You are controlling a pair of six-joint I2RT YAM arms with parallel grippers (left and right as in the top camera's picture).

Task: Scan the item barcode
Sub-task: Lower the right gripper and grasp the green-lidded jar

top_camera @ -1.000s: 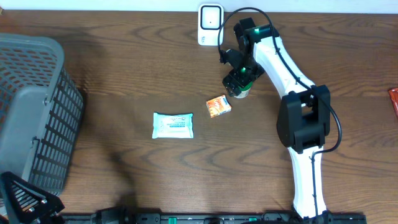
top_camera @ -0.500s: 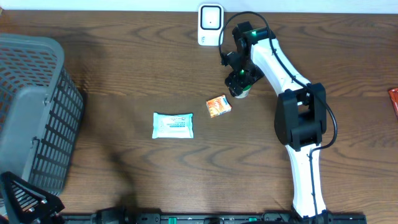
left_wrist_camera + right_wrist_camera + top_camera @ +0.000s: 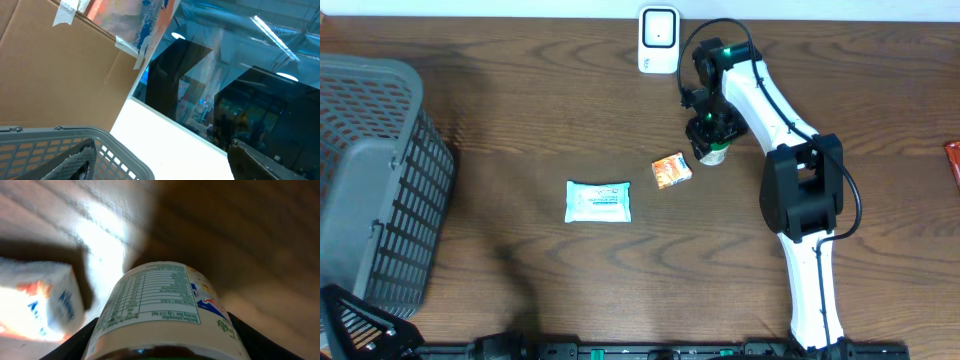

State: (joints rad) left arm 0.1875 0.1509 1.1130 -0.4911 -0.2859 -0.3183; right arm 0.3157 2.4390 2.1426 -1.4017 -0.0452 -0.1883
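- My right gripper (image 3: 708,136) is at the far middle of the table (image 3: 520,110), lowered onto the bottle (image 3: 160,305).
- Right wrist view: the bottle fills the space between my jaws. One dark finger (image 3: 75,342) lies along its left flank and the other along its right flank.
- Jaw state, right: set at a middling width around the bottle. The pads press on it.
- The bottle's white label faces the wrist camera, with a nutrition table and a red, blue and green mark. No barcode is legible on this face.
- Location of the bottle: on the table, near the white scanner (image 3: 659,40) at the far edge, towards my right of it and apart from it.
- A small orange box (image 3: 671,171) lies just beside the bottle, on the side of my left arm, not touching it as far as the overhead view shows.
- A pale blue packet (image 3: 598,201) lies flat further to that side, well apart from the bottle.
- A grey basket (image 3: 380,150) stands at the left end of the table.
- A red item (image 3: 953,165) shows at the right edge, too cropped to identify.
- My left gripper (image 3: 160,150) is above the basket rim, jaws spread wide, nothing between them.
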